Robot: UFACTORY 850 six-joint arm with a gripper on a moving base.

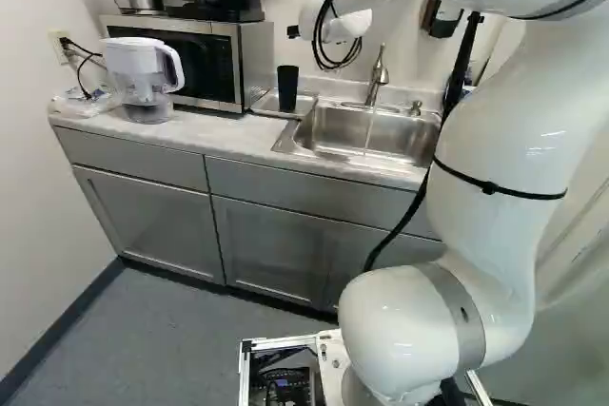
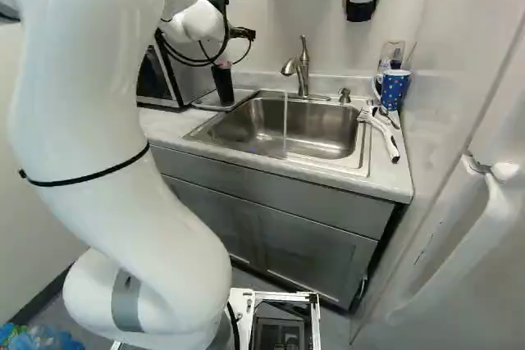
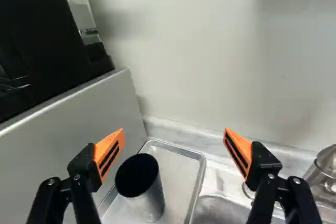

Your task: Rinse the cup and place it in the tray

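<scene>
On the counter (image 2: pixel 168 125), between the microwave (image 1: pixel 238 64) and the sink (image 2: pixel 316 125), lies the metal tray (image 3: pixel 178 174); the dark cup (image 3: pixel 151 203) stands upright in it. Gripper (image 2: pixel 243 34) open: fingers spread wide, nothing held between the orange pads (image 3: pixel 109 153). In wrist view, cup sits below the finger nearer the microwave, apart from both. Faucet (image 2: pixel 303 67) running, thin stream falling into sink. Blue dotted mug (image 2: pixel 394 86) and white-handled brush (image 2: pixel 384 133) noted beside sink, at right of right base view
</scene>
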